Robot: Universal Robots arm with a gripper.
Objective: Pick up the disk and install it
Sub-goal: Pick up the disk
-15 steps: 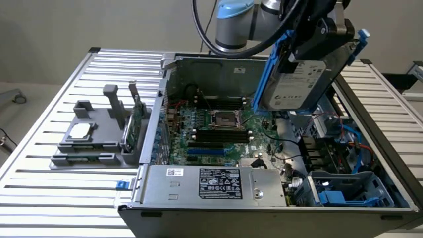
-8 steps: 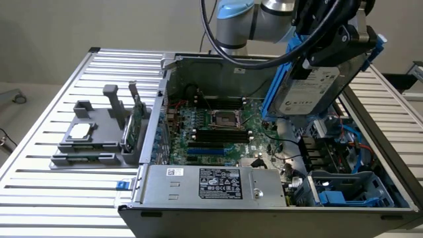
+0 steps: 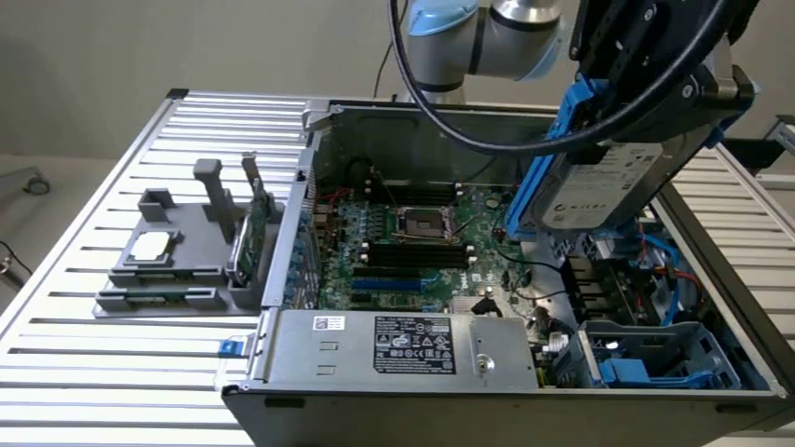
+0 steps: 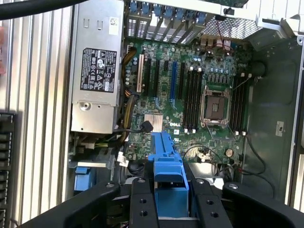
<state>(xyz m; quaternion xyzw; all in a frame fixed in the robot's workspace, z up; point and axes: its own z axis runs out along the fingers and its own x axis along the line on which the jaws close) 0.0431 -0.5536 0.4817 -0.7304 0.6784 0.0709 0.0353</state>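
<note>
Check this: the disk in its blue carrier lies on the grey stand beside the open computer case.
Wrong: the disk is not on the grey stand; the gripper holds it in the air above the open computer case. The exterior view shows this.

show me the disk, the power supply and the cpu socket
disk (image 3: pixel 599 186): exterior view, on its white label
power supply (image 3: pixel 412 345): exterior view, on its black sticker
cpu socket (image 3: pixel 414 223): exterior view, on the middle of its metal frame
</note>
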